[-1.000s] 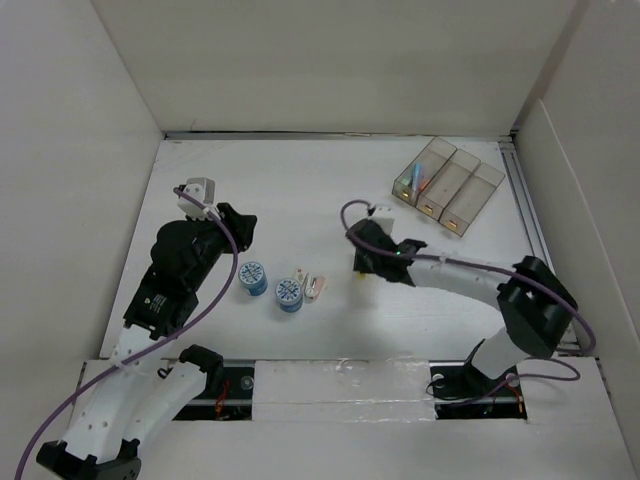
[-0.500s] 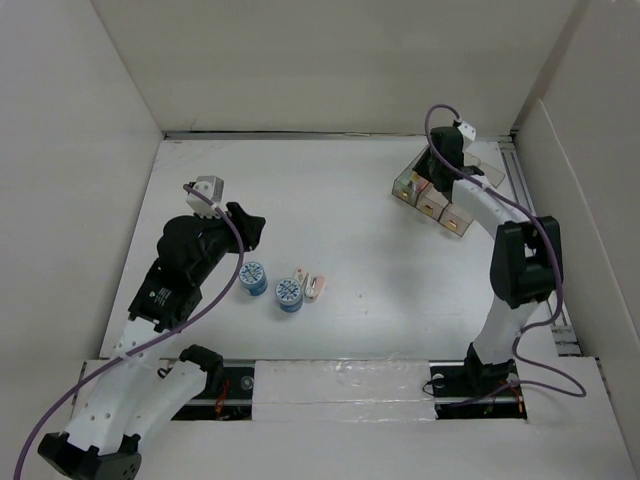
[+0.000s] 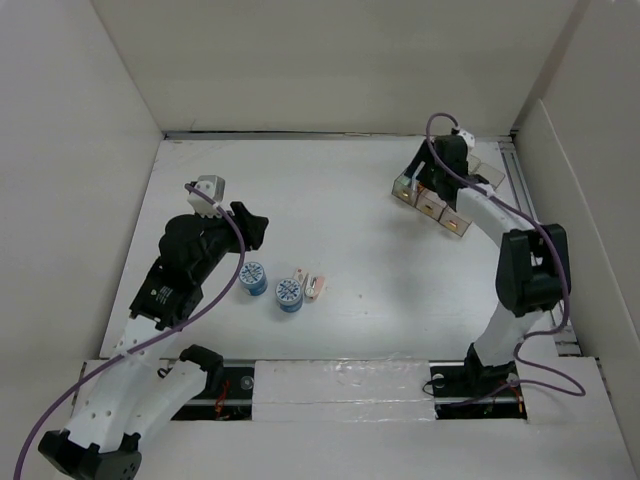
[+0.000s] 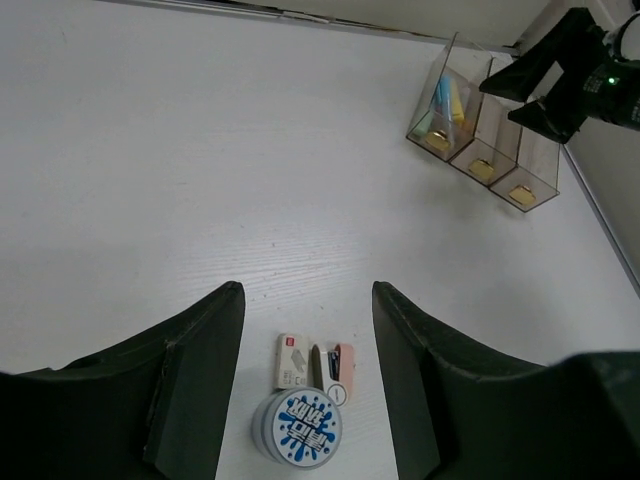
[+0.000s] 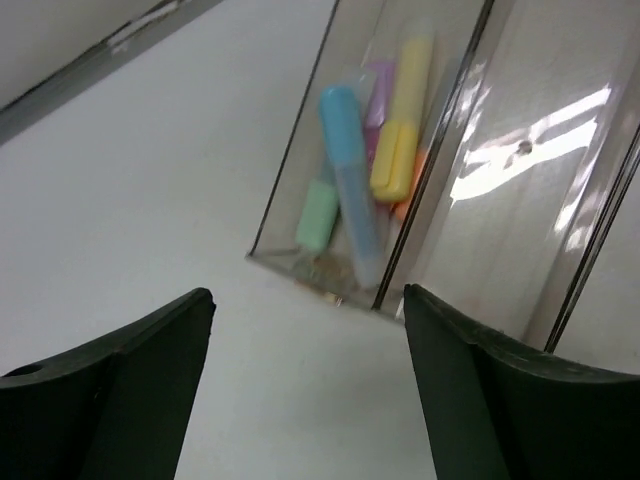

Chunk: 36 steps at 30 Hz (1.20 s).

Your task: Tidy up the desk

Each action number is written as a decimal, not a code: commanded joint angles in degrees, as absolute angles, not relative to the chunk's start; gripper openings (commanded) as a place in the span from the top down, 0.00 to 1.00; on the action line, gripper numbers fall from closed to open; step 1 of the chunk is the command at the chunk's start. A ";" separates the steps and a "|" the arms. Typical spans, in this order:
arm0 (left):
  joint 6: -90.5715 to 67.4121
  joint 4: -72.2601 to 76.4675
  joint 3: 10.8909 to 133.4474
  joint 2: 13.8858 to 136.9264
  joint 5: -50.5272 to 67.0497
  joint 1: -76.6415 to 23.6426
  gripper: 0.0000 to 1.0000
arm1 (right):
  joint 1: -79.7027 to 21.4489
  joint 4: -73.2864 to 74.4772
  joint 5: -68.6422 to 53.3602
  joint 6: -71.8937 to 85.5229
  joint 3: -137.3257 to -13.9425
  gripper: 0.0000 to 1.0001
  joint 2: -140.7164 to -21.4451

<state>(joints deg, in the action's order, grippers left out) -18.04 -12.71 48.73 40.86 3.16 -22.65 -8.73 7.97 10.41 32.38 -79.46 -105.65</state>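
Bench (image 3: 330, 200), white, matte and flat, lies beneath and ahead of both sets of fingers. Organizing is judged partly complete.

Stowed: coloured highlighter pens (image 5: 365, 170) in the end compartment of a translucent tan three-compartment tray (image 4: 497, 135), directly ahead of the right gripper (image 5: 305, 300). Its fingers stand wide apart, empty. Contents of the other compartments are unclear.

Not yet stowed: a round blue-and-white patterned tub (image 4: 297, 425) just below the left gripper (image 4: 305, 300), whose fingers are also wide and empty. A second matching tub (image 3: 253, 277), a small white box (image 4: 290, 360) and a small pink clip-like item (image 4: 340, 360) lie beside it.

Tall beige panel walls (image 3: 330, 70) enclose the bench. A metal rail (image 3: 330, 133) runs along the far edge.
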 commanded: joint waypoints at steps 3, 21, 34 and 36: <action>-17.75 -10.98 49.22 40.78 2.46 -22.41 0.50 | -21.77 -2.26 5.90 29.10 -66.22 0.47 -91.35; -18.63 -11.07 49.04 37.71 -3.16 -22.41 0.47 | -64.06 -0.26 8.34 19.87 -57.73 0.00 -90.69; -18.90 -11.16 49.04 35.42 -5.27 -22.41 0.47 | -67.24 4.04 16.43 17.84 -70.65 0.13 -105.89; -18.90 -11.16 48.96 35.42 -5.19 -22.41 0.47 | -67.24 4.04 16.79 18.28 -70.93 0.29 -106.43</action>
<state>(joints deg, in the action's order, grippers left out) -18.52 -13.06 48.73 35.77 -4.75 -22.65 -67.18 3.11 14.41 18.79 -68.40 -105.60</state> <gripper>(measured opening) 0.524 0.742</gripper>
